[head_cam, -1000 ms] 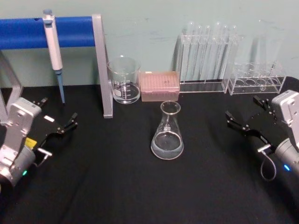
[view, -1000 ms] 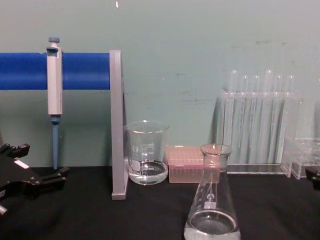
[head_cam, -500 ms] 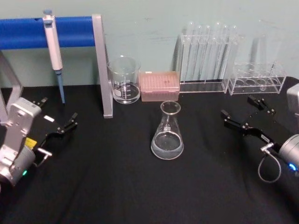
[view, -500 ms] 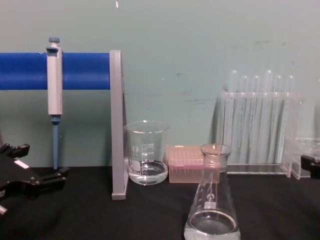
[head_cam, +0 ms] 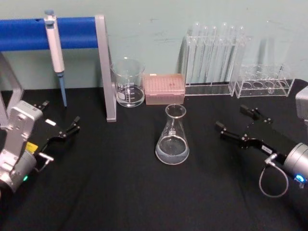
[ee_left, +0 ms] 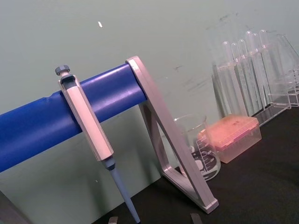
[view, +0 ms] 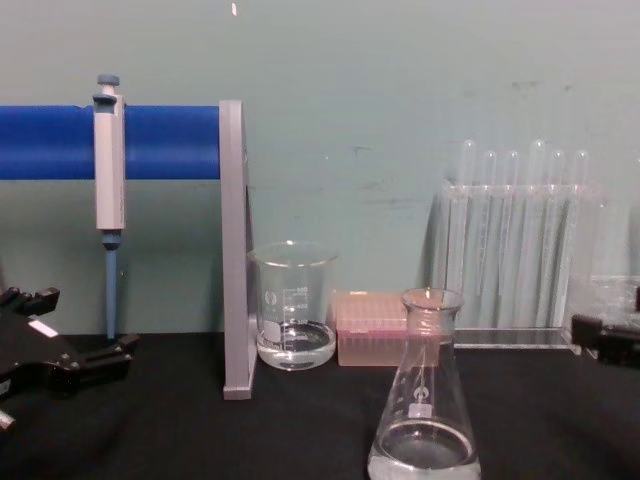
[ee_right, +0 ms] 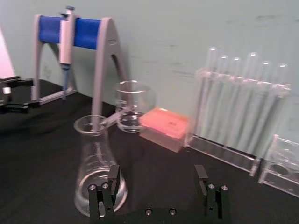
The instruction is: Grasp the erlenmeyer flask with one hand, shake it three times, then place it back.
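Bare desk (head_cam: 204, 144) is lying btwn right gripper (head_cam: 231, 118), fingers spread, & erlenmeyer flask (head_cam: 172, 137). Beaker (head_cam: 128, 83) & tip box (head_cam: 165, 88) are crowding behind it, twd desk's back edge.

I cannot read any word or number here. The glass beaker (head_cam: 128, 83), at about 11 o'clock from the erlenmeyer flask (head_cam: 172, 137), has white lines and tiny numbers printed on its side. They are too small for me to read. The flask has a small white label (view: 421, 410) on its side, with white marks above it, but I can't make out any writing. My left gripper (head_cam: 60, 114) has a white sticker (head_cam: 50, 123) on it, and a yellow sticker (head_cam: 32, 147) sits on the wrist behind. My right gripper (head_cam: 232, 118) has a little white label (head_cam: 266, 149) near its wrist. These are too small to read too.
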Controlling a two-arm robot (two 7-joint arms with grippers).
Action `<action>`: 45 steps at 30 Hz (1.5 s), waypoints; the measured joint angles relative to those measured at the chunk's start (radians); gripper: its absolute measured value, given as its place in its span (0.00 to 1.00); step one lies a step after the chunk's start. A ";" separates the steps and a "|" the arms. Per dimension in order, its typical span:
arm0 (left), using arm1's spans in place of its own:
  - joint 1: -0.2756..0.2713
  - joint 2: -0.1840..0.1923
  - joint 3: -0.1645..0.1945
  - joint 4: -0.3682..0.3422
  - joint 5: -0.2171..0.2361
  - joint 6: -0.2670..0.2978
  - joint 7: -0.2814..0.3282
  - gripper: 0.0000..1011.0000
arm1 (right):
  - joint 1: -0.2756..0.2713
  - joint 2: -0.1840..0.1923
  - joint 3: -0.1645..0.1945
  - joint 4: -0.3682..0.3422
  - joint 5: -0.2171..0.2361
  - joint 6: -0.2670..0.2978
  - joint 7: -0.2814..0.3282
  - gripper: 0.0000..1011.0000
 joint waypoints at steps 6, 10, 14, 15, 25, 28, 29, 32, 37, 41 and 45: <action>0.000 0.000 0.000 0.000 0.000 0.000 0.000 0.99 | -0.006 -0.005 -0.011 -0.009 -0.007 0.011 0.037 0.99; 0.000 0.000 0.000 0.000 0.000 0.000 0.000 0.99 | -0.004 -0.017 -0.025 -0.010 -0.022 0.020 0.060 0.99; 0.000 0.000 0.000 0.000 0.000 0.000 0.000 0.99 | 0.005 -0.032 -0.035 -0.005 -0.037 0.025 0.076 0.99; 0.000 0.000 0.000 0.000 0.000 0.000 0.000 0.99 | 0.007 -0.036 -0.037 -0.003 -0.040 0.026 0.080 0.99; 0.000 0.000 0.000 0.000 0.000 0.000 0.000 0.99 | 0.052 -0.089 -0.070 0.039 -0.088 0.028 0.102 0.99; 0.000 0.000 0.000 0.000 0.000 0.000 0.000 0.99 | 0.069 -0.107 -0.082 0.055 -0.103 0.027 0.108 0.99; 0.000 0.000 0.000 0.000 0.000 0.000 0.000 0.99 | 0.073 -0.111 -0.084 0.059 -0.106 0.027 0.109 0.99; 0.000 0.000 0.000 0.000 0.000 0.000 0.000 0.99 | 0.091 -0.128 -0.096 0.077 -0.120 0.027 0.111 0.99; 0.000 0.000 0.000 0.000 0.000 0.000 0.000 0.99 | 0.120 -0.158 -0.109 0.112 -0.143 0.027 0.111 0.99; 0.000 0.000 0.000 0.000 0.000 0.000 0.000 0.99 | 0.139 -0.178 -0.115 0.132 -0.164 0.029 0.097 0.99; 0.000 0.000 0.000 0.000 0.000 0.000 0.000 0.99 | 0.157 -0.198 -0.120 0.153 -0.180 0.030 0.093 0.99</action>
